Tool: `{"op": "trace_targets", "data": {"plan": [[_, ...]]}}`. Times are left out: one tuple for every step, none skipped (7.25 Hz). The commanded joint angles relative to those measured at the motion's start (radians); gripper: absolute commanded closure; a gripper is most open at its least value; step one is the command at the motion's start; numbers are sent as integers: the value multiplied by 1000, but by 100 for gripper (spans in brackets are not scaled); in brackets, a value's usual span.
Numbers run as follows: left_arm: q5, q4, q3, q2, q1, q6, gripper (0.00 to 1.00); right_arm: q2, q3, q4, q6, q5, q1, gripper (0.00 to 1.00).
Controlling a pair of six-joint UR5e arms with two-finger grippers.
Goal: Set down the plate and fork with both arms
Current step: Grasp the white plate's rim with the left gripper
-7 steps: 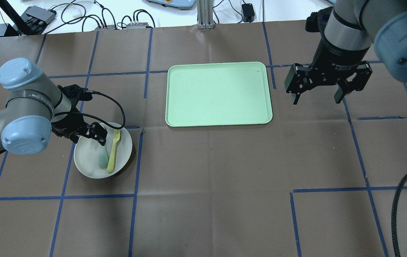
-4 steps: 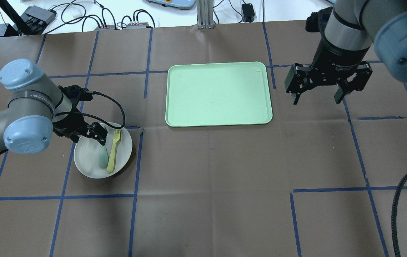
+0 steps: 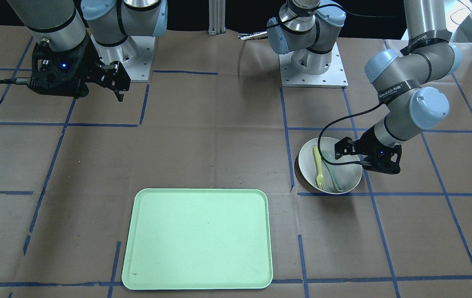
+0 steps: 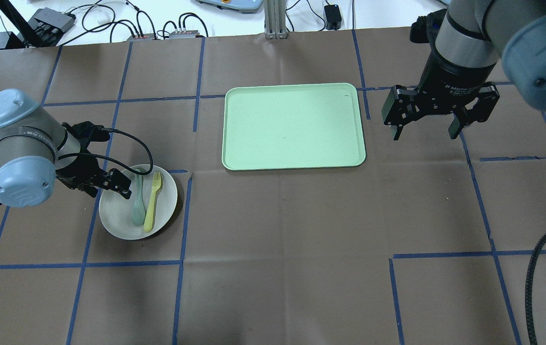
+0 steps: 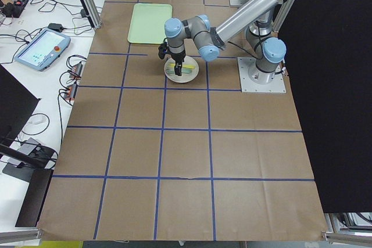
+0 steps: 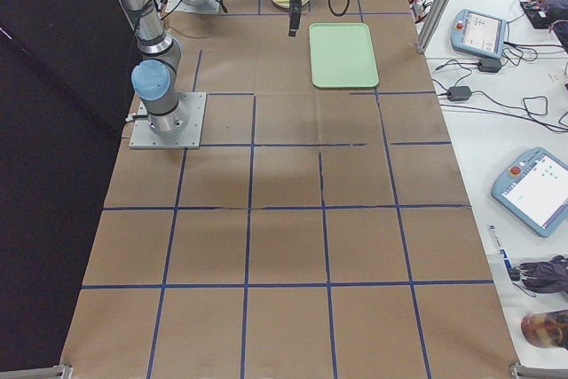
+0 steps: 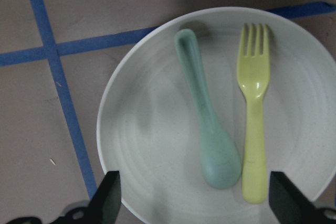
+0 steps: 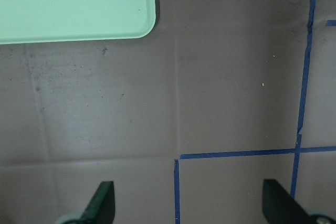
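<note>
Left arm has moved slightly away from the tray and down since a second ago: its tool (image 4: 108,186) still sits over the plate's rim on the side away from the tray. Right arm, plate, fork and spoon have not shifted.

Landmark: tray (image 4: 294,125), pale green, flat on the brown worktop (image 4: 282,239).

- Plate (image 4: 117,218): on the worktop to the robot's left of the tray and somewhat nearer the robot, well apart from it.
- Fork (image 4: 152,203): lying in the plate, on the half nearer the tray, tines pointing away from the robot.
- Spoon (image 4: 138,211): grey-green, in the plate just beside the fork on the side away from the tray, bowl end toward the robot. Wrist view shows the bowl right against the fork handle; contact not certain.
- Left tool: fingers (image 7: 110,203) spread wide, less than half the plate's width apart. Nothing gripped. It hangs low over the plate; cannot tell whether a fingertip touches the rim.
- Right tool (image 4: 425,133): on the far side of the tray from the plate, just off the tray's short edge, hanging above bare worktop. Fingers wide apart, empty.
</note>
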Motion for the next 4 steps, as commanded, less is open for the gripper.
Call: {"op": "trace_targets", "data": {"plan": [[-44, 1, -1, -54, 63, 68, 1, 0, 0, 2, 0, 0, -1, 0], [-64, 1, -1, -76, 84, 79, 1, 0, 0, 0, 0, 0, 0, 0], [-65, 3, 1, -88, 93, 86, 4, 0, 0, 2, 0, 0, -1, 0], [-65, 3, 1, -90, 100, 98, 10, 0, 0, 0, 0, 0, -1, 0]]}}
